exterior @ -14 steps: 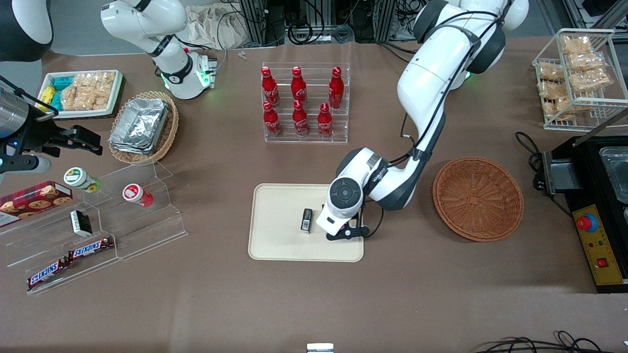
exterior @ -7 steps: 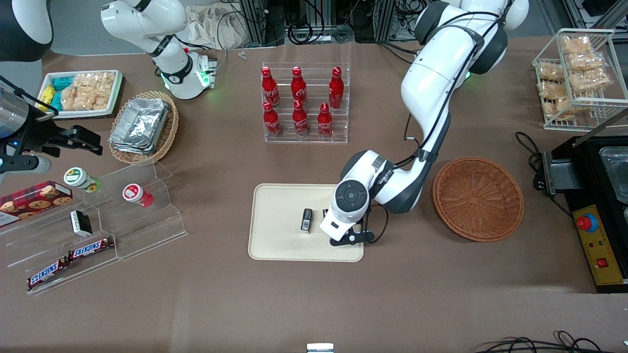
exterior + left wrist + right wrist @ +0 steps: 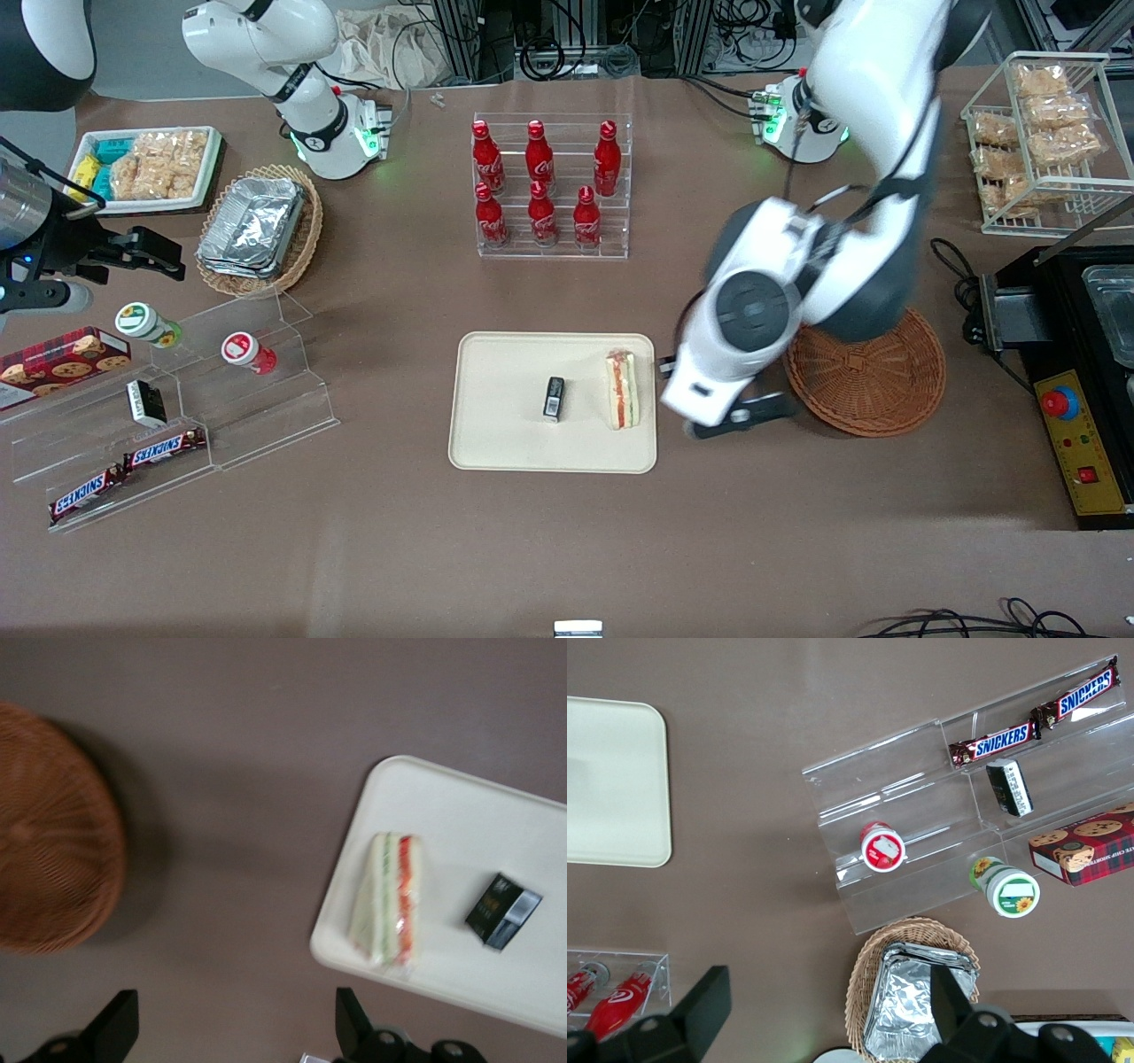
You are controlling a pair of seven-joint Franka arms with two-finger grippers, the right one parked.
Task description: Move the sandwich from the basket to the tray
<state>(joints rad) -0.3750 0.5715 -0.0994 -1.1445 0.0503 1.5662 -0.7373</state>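
The sandwich (image 3: 621,390) (image 3: 388,901) lies on the cream tray (image 3: 505,439) (image 3: 461,811), at the tray's edge nearest the round brown basket (image 3: 873,390) (image 3: 49,873). It rests with its red and green filling edge up. My left gripper (image 3: 704,399) (image 3: 235,1028) hangs open high above bare tabletop between the tray and the basket, with nothing between its fingers. The arm hides part of the basket's rim; what shows of the basket holds nothing.
A small black packet (image 3: 554,397) (image 3: 503,911) lies mid-tray beside the sandwich. A rack of red bottles (image 3: 549,186) stands farther back. A black control box with a red button (image 3: 1076,443) sits at the working arm's end, and acrylic snack shelves (image 3: 221,390) toward the parked arm's end.
The gripper was low over the tray's edge, covering the sandwich. It has let go, risen and moved toward the basket, leaving the sandwich uncovered on the tray.
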